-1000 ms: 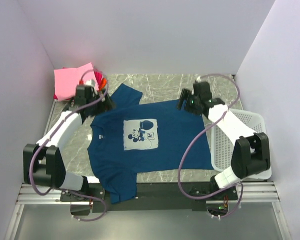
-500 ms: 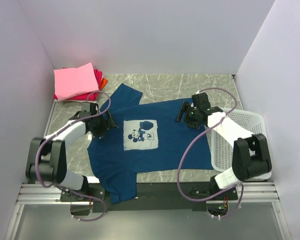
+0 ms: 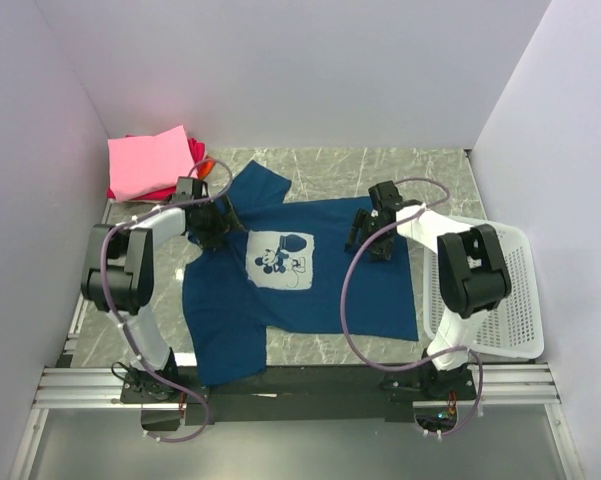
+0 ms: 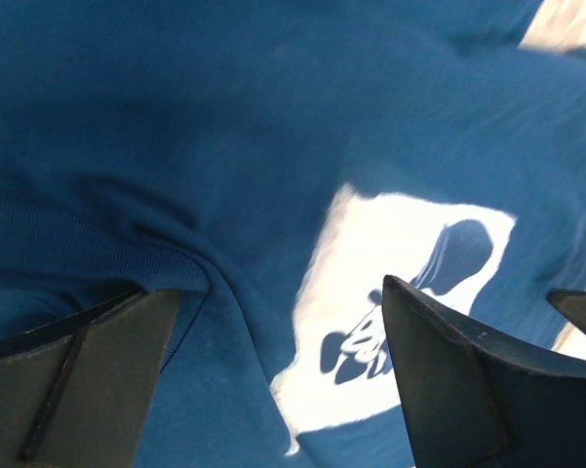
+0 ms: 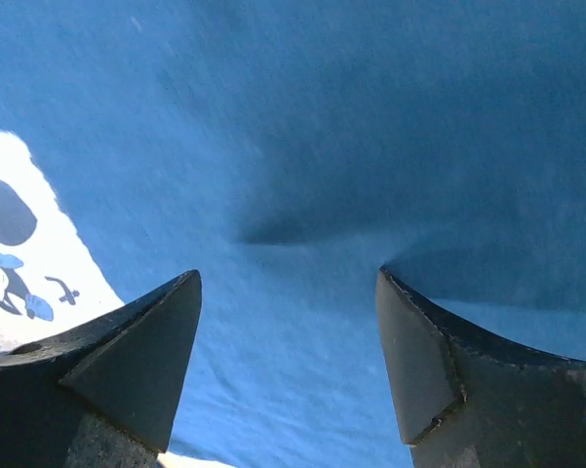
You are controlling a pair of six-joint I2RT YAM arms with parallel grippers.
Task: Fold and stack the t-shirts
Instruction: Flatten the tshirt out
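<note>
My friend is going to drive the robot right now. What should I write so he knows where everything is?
The left pincer is open, low over the blue t-shirt, left of the white print, with a ridge of cloth between its fingers.
The right pincer is open, low over the same shirt, right of the print.
The blue t-shirt lies spread out, print up, not folded yet.
The folded pile, pink on top, sits at the far left corner.
Left to do: fold the blue shirt and put it on the pile.

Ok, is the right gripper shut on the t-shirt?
No, the right gripper is open, its fingers wide apart, with the dark blue t-shirt showing between them.
</note>
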